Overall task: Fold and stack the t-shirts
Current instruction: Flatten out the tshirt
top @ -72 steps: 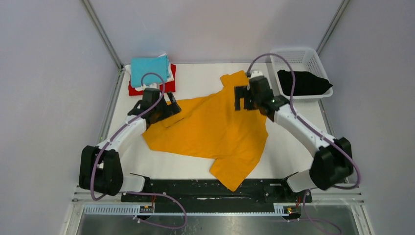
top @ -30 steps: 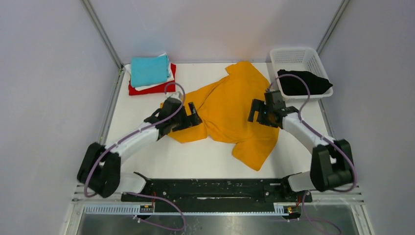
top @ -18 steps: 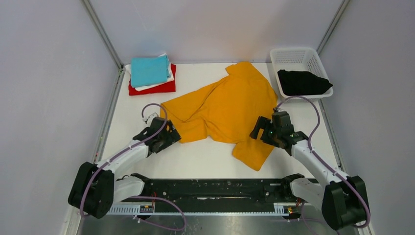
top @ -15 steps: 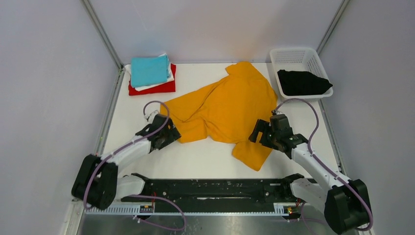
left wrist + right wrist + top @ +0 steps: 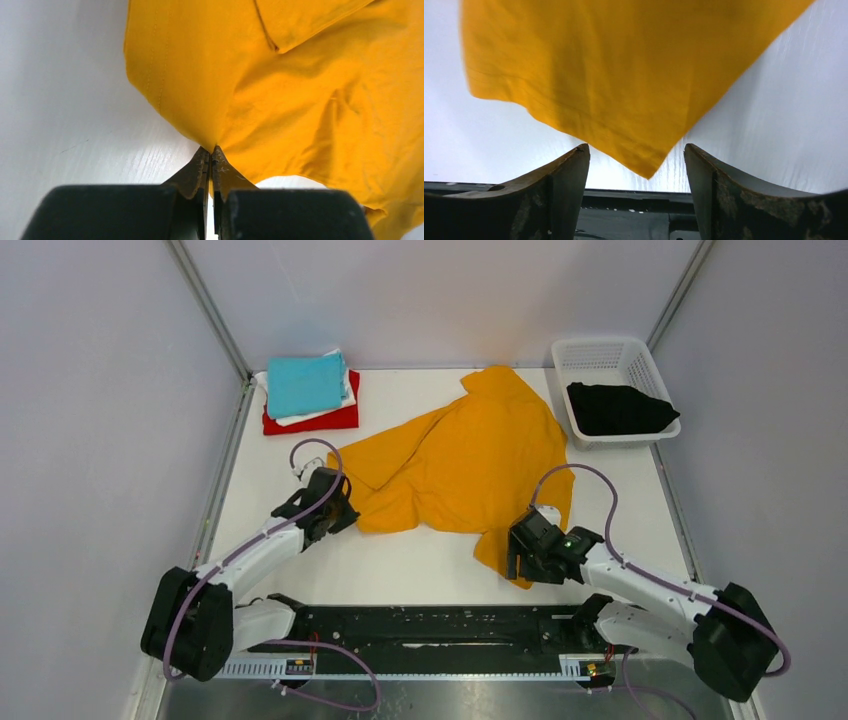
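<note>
The crumpled orange-yellow soft-cloth t-shirt (image 5: 470, 465) lies across the middle of the white surface (image 5: 420, 570), one near corner pinched in the fully closed jaws of the left gripper (image 5: 209, 154), the other between the wide-open, empty jaws of the right gripper (image 5: 636, 156), likely for spreading it flat.

No writing, label, brand, number or sign can be read anywhere. The orange shirt (image 5: 470, 465), the folded shirts (image 5: 305, 385) at the far left corner of the table (image 5: 420, 562), the black shirt (image 5: 615, 408) and the basket (image 5: 598, 355) all look plain.
</note>
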Tool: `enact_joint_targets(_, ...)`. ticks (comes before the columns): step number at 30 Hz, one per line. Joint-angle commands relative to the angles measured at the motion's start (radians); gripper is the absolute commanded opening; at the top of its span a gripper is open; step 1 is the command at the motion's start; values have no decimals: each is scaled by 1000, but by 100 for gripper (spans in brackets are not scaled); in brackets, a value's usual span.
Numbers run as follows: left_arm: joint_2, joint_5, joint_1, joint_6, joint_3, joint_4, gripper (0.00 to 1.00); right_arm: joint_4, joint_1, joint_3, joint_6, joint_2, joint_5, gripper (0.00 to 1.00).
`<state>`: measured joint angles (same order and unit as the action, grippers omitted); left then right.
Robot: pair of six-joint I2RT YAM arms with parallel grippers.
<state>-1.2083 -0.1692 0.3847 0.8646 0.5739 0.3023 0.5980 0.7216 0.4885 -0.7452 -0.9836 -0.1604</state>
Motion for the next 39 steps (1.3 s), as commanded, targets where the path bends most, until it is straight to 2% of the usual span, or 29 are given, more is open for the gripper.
enact_joint_targets(1, 117, -35, -1, -7, -19, 80, 0, 74, 81, 33, -107, -80, -75, 75)
enact_joint_targets(6, 143, -21, 0, -7, -17, 126, 0, -3, 103, 65, -97, -249, -57, 71)
enact_joint_targets(10, 146, -47, 0, -7, -12, 144, 0, -43, 107, 86, -105, -339, -68, 55)
enact_joint_targets(12, 146, -58, 0, -14, -2, 150, 0, -42, 107, 104, -102, -345, -119, 40)
enact_joint_targets(14, 144, -68, 0, -22, 23, 165, 0, -31, 107, 128, -90, -326, -179, 5)
enact_joint_targets(15, 146, -71, 0, -26, 40, 173, 0, -19, 107, 145, -78, -309, -213, 0)
enact_joint_targets(18, 189, -80, 0, -35, 98, 199, 0, 81, 105, 240, -44, -227, -359, 0)
enact_joint_targets(22, 349, -100, 6, -53, 183, 180, 0, 242, 103, 395, -47, -42, -606, 0)
enact_joint_targets(26, 451, -76, 9, -104, 346, 190, 0, 244, 102, 555, 92, 143, -736, 0)
enact_joint_targets(31, 479, 11, 10, -163, 596, 211, 0, 225, 102, 851, 288, 251, -737, 0)
enact_joint_targets(39, 525, 40, 10, -242, 932, 258, 0, 224, 102, 1271, 525, 240, -549, 0)
